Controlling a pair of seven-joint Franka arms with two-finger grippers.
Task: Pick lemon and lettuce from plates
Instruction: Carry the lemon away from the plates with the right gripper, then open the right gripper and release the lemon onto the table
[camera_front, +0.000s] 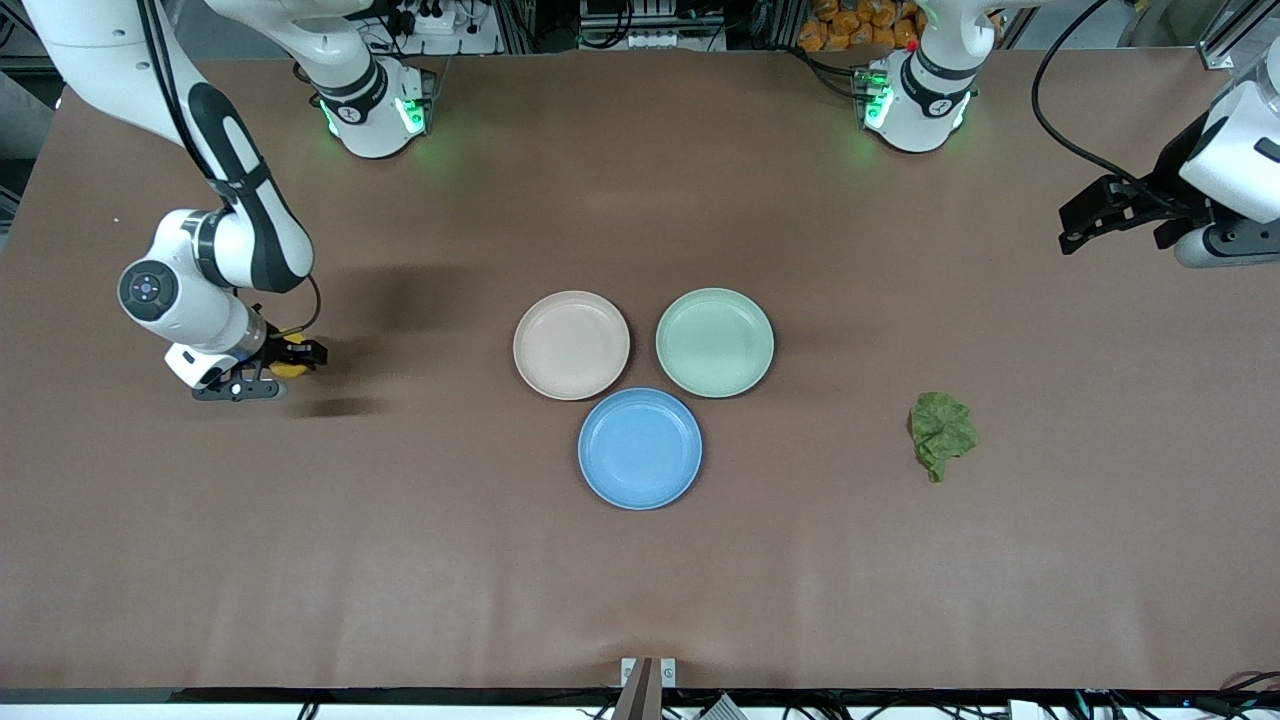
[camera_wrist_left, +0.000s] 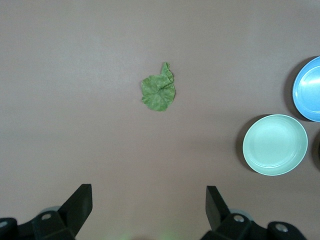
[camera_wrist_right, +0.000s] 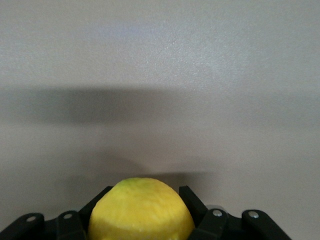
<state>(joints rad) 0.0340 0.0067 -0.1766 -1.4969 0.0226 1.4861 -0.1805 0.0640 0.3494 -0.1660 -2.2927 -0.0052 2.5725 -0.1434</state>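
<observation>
Two hands: right hand (camera_front: 290, 360) grasps the lemon (camera_wrist_right: 141, 210), left hand (camera_wrist_left: 149, 205) hangs released.

The lemon (camera_wrist_right: 141, 210), yellow and rounded, sat clamped in the right hand (camera_front: 292, 357) over the surface's right-arm end. The lettuce (camera_front: 941, 431), a crumpled dark green leaf, lay flat toward the left-arm end. The beige plate (camera_front: 571, 345) and the mint plate (camera_front: 714, 342) stood bare, side by side.
</observation>
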